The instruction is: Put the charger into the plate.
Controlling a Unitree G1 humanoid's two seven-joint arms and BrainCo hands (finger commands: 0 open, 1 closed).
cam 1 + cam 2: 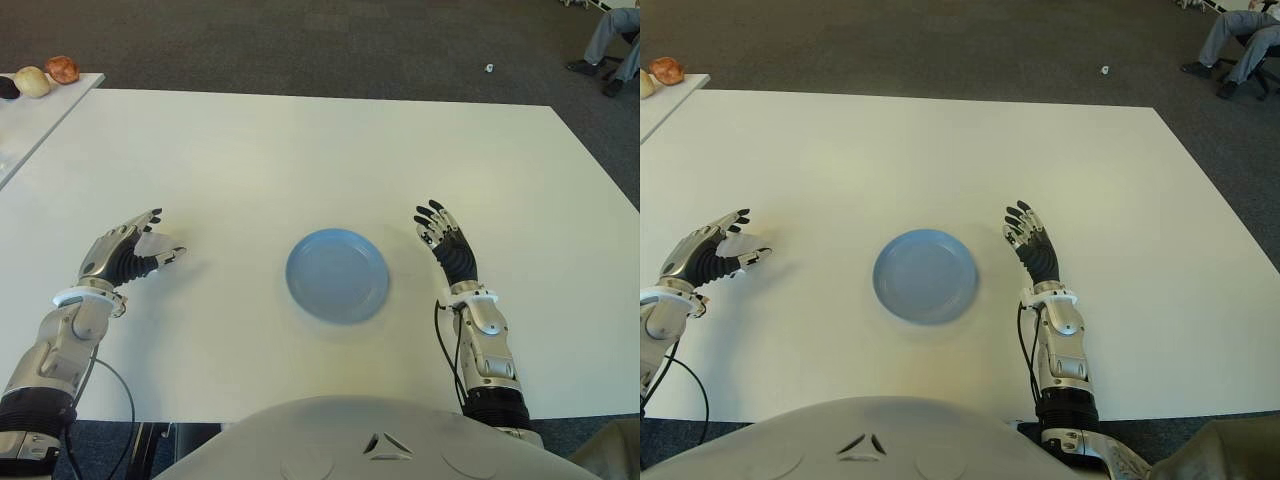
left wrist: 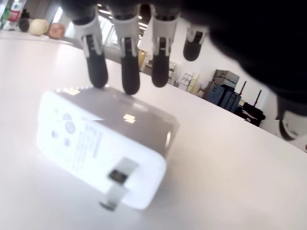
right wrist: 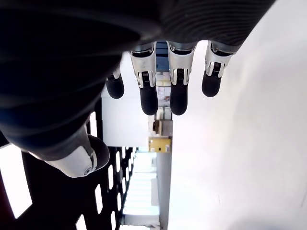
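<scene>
A white charger (image 2: 100,143) with metal prongs lies flat on the white table (image 1: 300,160) at the left. My left hand (image 1: 163,234) is over it. Its fingers (image 2: 129,72) curve down to the charger's far edge and the thumb stays apart on the other side, so it is open. In the eye views the charger (image 1: 150,243) shows only as a pale block between those fingers and the thumb. The light blue plate (image 1: 337,275) sits bare at the middle of the table, well to the right of the charger. My right hand (image 1: 434,224) shows just right of the plate, fingers spread, holding nothing.
A second table (image 1: 30,115) at the far left carries several round items (image 1: 47,76). A person's legs (image 1: 612,40) show at the far right on the dark carpet. A small white scrap (image 1: 489,68) lies on the floor beyond the table.
</scene>
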